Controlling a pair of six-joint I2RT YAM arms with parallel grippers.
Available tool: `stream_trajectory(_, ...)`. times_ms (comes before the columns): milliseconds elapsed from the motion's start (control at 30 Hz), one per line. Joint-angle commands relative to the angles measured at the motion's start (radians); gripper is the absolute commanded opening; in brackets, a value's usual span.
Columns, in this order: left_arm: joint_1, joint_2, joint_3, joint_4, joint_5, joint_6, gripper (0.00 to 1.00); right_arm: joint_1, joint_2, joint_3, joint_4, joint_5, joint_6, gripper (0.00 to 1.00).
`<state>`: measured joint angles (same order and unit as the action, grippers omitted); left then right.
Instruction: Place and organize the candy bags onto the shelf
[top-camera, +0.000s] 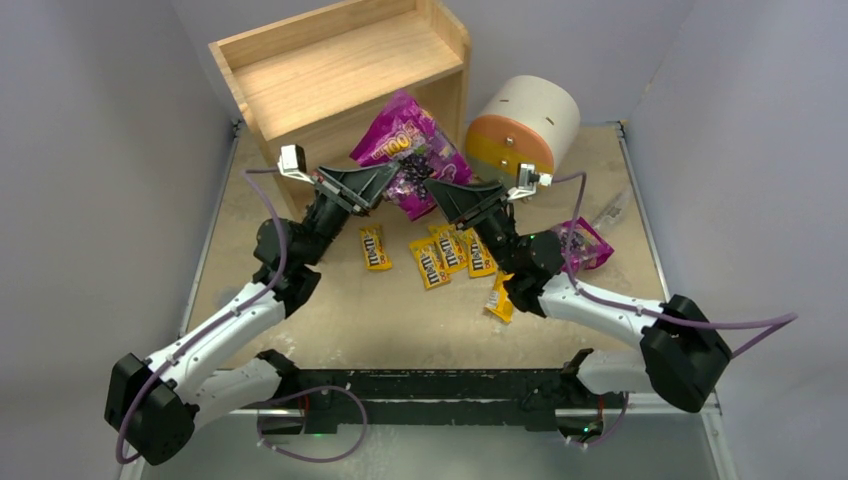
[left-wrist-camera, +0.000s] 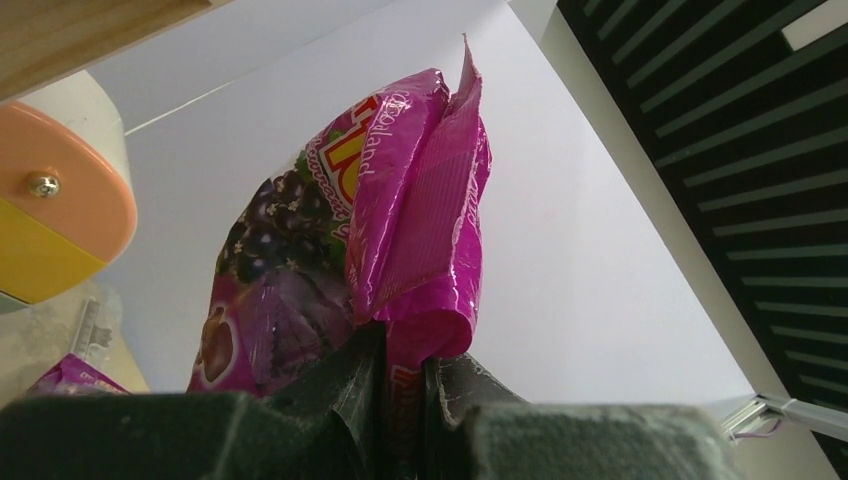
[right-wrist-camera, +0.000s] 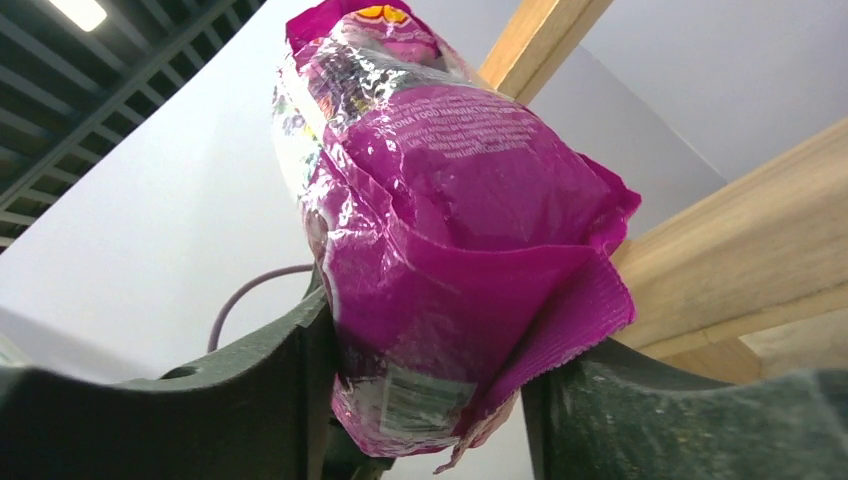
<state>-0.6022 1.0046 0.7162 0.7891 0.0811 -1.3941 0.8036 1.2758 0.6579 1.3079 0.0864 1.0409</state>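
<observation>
The magenta bag (top-camera: 410, 150) hangs in the air in front of the shelf (top-camera: 340, 70), tilted, with its top near the shelf's lower opening and its lower end between the two arms. The left pincer (left-wrist-camera: 405, 375) is clamped tight on a folded edge of the bag, with the foil creased where the jaws meet. The right pincer (right-wrist-camera: 440, 340) is closing around the bag's other lower corner but doesn't grip it yet: the bag is between the open jaws (a gap still shows beside the right-hand finger, and a flap drapes over it).

On the counter (top-camera: 400, 330) below lie the five yellow packets: one (top-camera: 375, 247) apart on the left, three side by side (top-camera: 452, 252) in the middle, and a fifth (top-camera: 500, 298) nearer the right arm, partly under it. The second magenta bag (top-camera: 585, 243) lies flat on the right, behind the right arm. The white drum (top-camera: 525, 125) with its orange and yellow front stands just to the right of the shelf.
</observation>
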Motion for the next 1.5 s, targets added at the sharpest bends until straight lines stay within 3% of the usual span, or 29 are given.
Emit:
stream_trajectory(0, -0.004, -0.018, 0.019, 0.033, 0.004, -0.011, 0.00, 0.010, -0.028, 0.016, 0.170, -0.084, -0.006, 0.51)
stream_trajectory(100, -0.004, -0.053, 0.020, -0.080, -0.069, 0.061, 0.00, 0.010, -0.060, 0.003, 0.117, -0.084, -0.008, 0.38)
stream_trajectory(233, -0.003, -0.081, 0.087, -0.329, -0.166, 0.204, 0.04, 0.009, -0.130, -0.005, -0.089, -0.069, -0.018, 0.19)
stream_trajectory(333, -0.003, -0.064, 0.162, -0.531, -0.218, 0.318, 0.27, 0.010, -0.188, -0.012, -0.258, -0.031, -0.023, 0.15)
stream_trajectory(567, -0.003, -0.041, 0.188, -0.684, -0.261, 0.460, 0.57, 0.010, -0.303, 0.005, -0.730, 0.198, 0.075, 0.09)
stream_trajectory(733, -0.004, -0.058, 0.233, -0.909, -0.415, 0.518, 0.84, -0.007, -0.281, 0.025, -0.788, 0.219, 0.093, 0.05)
stream_trajectory(867, -0.004, -0.098, 0.227, -1.001, -0.463, 0.578, 0.89, -0.024, -0.223, 0.083, -0.818, 0.203, 0.071, 0.04)
stream_trajectory(1167, -0.004, -0.193, 0.112, -0.911, -0.227, 0.758, 0.93, -0.105, -0.141, 0.208, -0.795, 0.099, 0.107, 0.06)
stream_trajectory(1467, -0.004, -0.253, 0.049, -0.858, -0.186, 0.815, 0.96, -0.163, -0.019, 0.377, -0.817, 0.061, 0.159, 0.07)
